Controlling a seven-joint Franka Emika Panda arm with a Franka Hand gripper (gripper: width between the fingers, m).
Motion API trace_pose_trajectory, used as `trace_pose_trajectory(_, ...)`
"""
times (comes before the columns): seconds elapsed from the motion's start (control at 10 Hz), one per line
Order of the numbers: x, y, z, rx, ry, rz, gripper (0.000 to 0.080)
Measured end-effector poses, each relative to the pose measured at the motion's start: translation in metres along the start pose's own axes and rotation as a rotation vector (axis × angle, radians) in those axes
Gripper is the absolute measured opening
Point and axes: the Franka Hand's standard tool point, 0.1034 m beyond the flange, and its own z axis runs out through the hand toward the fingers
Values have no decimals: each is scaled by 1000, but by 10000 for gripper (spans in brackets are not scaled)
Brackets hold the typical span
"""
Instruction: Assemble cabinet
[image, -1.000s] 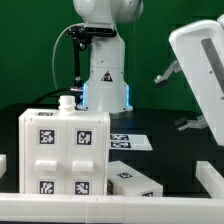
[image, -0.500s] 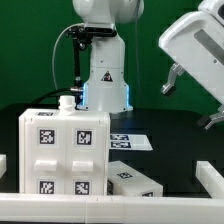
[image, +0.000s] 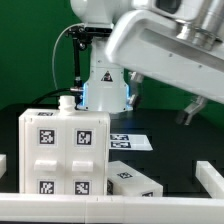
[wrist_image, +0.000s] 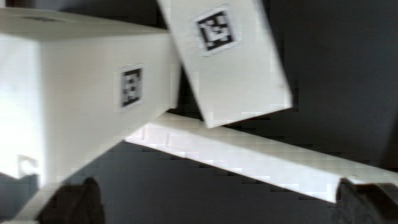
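Hovering across the upper right of the exterior view, gripper (image: 163, 97) spread wide and pinching nothing. Hanging well apart from the tall cabinet box (image: 65, 150), standing at lower left and showing four marker tags. Sitting just beside it at lower centre, a smaller cabinet piece (image: 133, 182); lying flat behind, the marker board (image: 135, 142). Looking down in the wrist view past dark fingertips (wrist_image: 71, 203) onto a tagged white panel (wrist_image: 222, 60) and a white bar (wrist_image: 240, 150).

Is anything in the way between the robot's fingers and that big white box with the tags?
Nothing visible does. The open fingers hang in the air to the exterior view's right of the cabinet box, with only open space between.
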Motion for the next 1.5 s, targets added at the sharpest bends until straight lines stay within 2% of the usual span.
trace_pose_trajectory(0.2,1,14,3,92,3,5,648)
trace_pose_trajectory(0.3,0,21,5,104,2,15,648)
trace_pose_trajectory(0.7,2,18,16,94,32,18,648)
trace_pose_trajectory(0.9,4,-6,10,75,38,63,648)
trace_pose_trajectory(1.0,6,-12,6,75,39,54,648)
trace_pose_trajectory(1.2,8,-8,5,74,42,59,648)
trace_pose_trajectory(1.4,4,-4,11,79,39,71,648)
trace_pose_trajectory(1.5,-1,-2,17,103,22,98,648)
